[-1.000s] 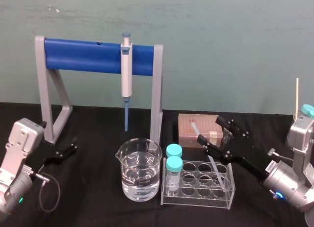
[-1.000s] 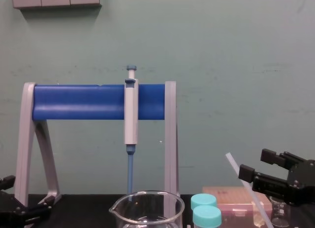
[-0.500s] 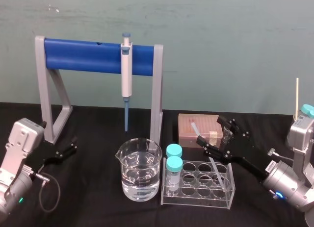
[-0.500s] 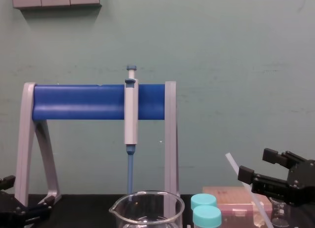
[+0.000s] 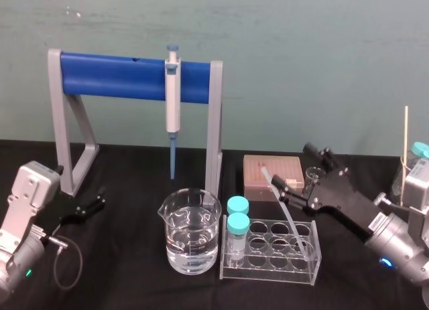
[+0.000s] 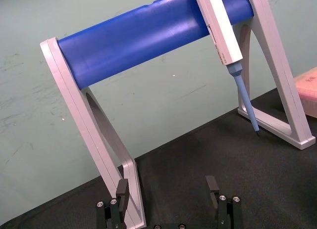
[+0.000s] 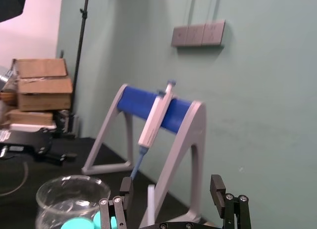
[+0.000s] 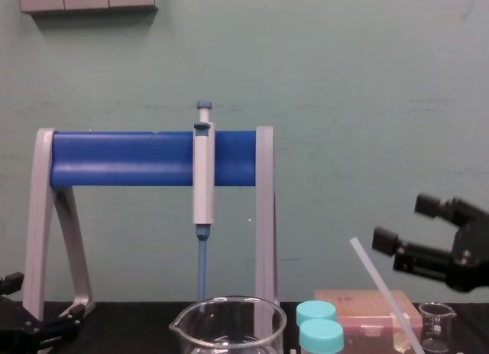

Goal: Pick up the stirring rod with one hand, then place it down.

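Long thin translucent white stirring rod (image 8: 382,289) stands tilted with its lower end in the clear plastic tube rack (image 5: 268,271) on the black desk (image 5: 134,283), upper end leaning back toward the pink tip box (image 5: 255,183). Right black two-finger hand (image 5: 299,176) is open, raised over the rack's far right side; in the right wrist view the rod sits between the spread fingers, closer to one of them (image 7: 125,188), not gripped, and cannot tell if that finger touches it. Left black hand (image 5: 96,201) is open too, low at the desk's left, just beside the foot of the grey stand with the blue bar (image 5: 114,75). Grey-and-blue pipette (image 5: 173,99) hangs upright on that bar. Large glass beaker of clear liquid (image 5: 190,240) is just left of the rack, and two teal-capped tubes (image 5: 237,224) fill the rack's left slots. Small empty glass beaker (image 8: 435,323) stands right of the pink box
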`<state>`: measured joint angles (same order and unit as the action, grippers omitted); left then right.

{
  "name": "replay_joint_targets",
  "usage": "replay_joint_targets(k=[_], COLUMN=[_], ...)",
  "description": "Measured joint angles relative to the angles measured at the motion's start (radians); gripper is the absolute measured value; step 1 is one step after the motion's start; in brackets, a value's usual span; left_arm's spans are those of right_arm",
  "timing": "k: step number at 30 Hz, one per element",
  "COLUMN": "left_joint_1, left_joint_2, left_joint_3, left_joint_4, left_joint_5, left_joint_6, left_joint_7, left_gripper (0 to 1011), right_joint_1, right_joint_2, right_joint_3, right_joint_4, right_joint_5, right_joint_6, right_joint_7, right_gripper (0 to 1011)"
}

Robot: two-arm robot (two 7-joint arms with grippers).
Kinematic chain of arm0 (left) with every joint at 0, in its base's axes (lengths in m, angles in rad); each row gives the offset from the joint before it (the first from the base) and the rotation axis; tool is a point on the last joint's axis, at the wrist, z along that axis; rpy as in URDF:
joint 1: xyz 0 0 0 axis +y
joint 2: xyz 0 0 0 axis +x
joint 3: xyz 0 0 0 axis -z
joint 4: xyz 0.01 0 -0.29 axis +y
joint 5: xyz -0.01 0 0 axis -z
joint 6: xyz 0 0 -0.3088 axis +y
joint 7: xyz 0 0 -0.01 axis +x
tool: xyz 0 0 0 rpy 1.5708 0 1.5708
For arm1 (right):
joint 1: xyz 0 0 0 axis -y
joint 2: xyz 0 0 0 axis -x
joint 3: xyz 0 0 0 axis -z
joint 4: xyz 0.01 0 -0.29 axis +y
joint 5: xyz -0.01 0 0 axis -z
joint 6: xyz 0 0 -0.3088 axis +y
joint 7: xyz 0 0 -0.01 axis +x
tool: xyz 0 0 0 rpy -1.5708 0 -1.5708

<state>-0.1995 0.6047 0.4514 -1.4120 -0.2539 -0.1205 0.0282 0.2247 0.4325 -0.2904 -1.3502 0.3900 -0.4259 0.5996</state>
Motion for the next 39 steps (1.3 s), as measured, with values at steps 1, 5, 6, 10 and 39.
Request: replay_joint_targets(k=[1,5,6,10,39], left_joint_1=[0.000,0.000,0.000,0.000,0.000], left_joint_2=[0.000,0.000,0.000,0.000,0.000], left_joint_3=[0.000,0.000,0.000,0.000,0.000], left_joint_4=[0.000,0.000,0.000,0.000,0.000], left_joint_5=[0.000,0.000,0.000,0.000,0.000], left_joint_6=[0.000,0.000,0.000,0.000,0.000], left_joint_7=[0.000,0.000,0.000,0.000,0.000], left_gripper=[1000,1001,1000,1000,1000], right_joint_1=[-0.007,-0.038,-0.045,-0.076,-0.101], right_joint_2=[0.000,-0.001,-0.002,-0.016,-0.076], right_joint_3=[0.005,0.029,0.035,0.073,0.152], right_joint_4=[-0.012,-0.061,-0.070,-0.104,-0.110], right_joint_5=[-0.010,-0.061,-0.069,-0.090,-0.077], right_joint_6=[-0.007,-0.031,-0.032,0.005,0.487], right_joint_7=[-0.012,-0.066,-0.077,-0.144,-0.321], right_gripper=[1002,1002,1002,1002,1002])
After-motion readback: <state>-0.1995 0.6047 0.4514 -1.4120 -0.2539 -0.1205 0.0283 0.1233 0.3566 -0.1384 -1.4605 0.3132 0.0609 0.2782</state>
